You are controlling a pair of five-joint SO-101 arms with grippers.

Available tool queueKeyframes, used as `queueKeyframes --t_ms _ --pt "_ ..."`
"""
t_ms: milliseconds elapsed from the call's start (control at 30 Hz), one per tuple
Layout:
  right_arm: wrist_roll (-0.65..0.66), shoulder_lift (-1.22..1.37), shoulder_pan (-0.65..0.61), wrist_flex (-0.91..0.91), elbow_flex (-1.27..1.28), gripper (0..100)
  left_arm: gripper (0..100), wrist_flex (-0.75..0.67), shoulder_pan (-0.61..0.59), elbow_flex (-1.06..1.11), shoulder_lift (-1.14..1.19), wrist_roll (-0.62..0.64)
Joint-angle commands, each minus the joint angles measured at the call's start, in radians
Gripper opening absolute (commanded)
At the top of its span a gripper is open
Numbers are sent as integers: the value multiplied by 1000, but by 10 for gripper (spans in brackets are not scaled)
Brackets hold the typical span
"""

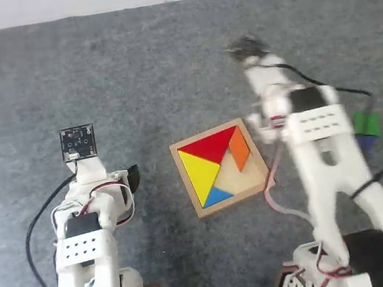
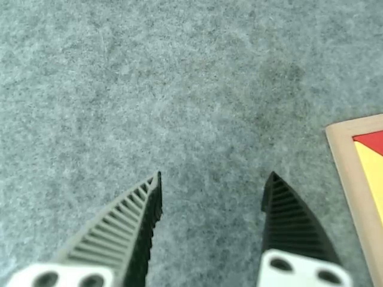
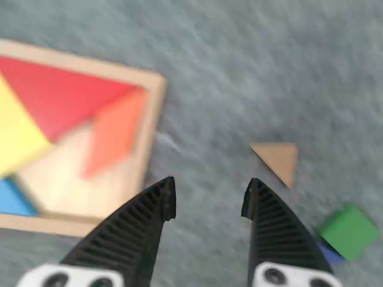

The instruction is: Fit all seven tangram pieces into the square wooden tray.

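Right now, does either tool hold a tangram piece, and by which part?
Nothing is held. The left tool is open above bare mat; the right tool is open above the mat between the wooden tray and a tan triangle.

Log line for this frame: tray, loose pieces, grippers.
tray: holds red, yellow, orange, blue | loose: tan triangle, green square | left gripper: open, empty, beside tray | right gripper: open, empty

Bright, flat, even light over the grey table, with a pale glare at the table's left edge. Only faint, soft shadows hug the arms and the wooden tray. The right arm is smeared in the high view. Its wrist view streaks too, blurring the tan triangle and green piece. The left wrist view is crisp.
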Motion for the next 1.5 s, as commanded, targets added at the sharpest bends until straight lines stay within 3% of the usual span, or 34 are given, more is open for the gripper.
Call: queueKeyframes --t_ms 0,167,267,500,600,700,833,967,1100,1233,1367,1400,1467 --pt "130 16 177 -25 11 194 269 -15 -3 -2 -12 -12" --pt "259 110 260 -28 5 195 269 -15 -3 -2 -11 -12" --pt "319 133 246 -73 5 195 269 -15 -3 -2 -11 -12" --pt "660 217 177 -142 3 195 269 -20 -3 12 -12 -14" --pt "717 263 160 -159 -18 195 269 -20 -3 12 -12 -14" --pt "718 288 173 -180 -34 195 269 -20 -3 12 -12 -14" --pt "700 289 292 -171 -29 195 269 -20 -3 12 -12 -14" --pt "408 298 426 -170 -32 194 269 -20 -3 10 -12 -14" --pt "77 302 478 -208 -21 194 269 -18 2 8 -12 -14" --pt "-103 300 475 -285 -18 195 269 -20 -2 12 -12 -14" --pt "-84 302 401 -329 -58 195 269 -20 -2 12 -12 -14" --pt "-6 308 364 -335 -72 195 269 -20 -2 12 -12 -14" --pt "272 334 274 -297 -110 195 269 -20 -2 12 -12 -14"
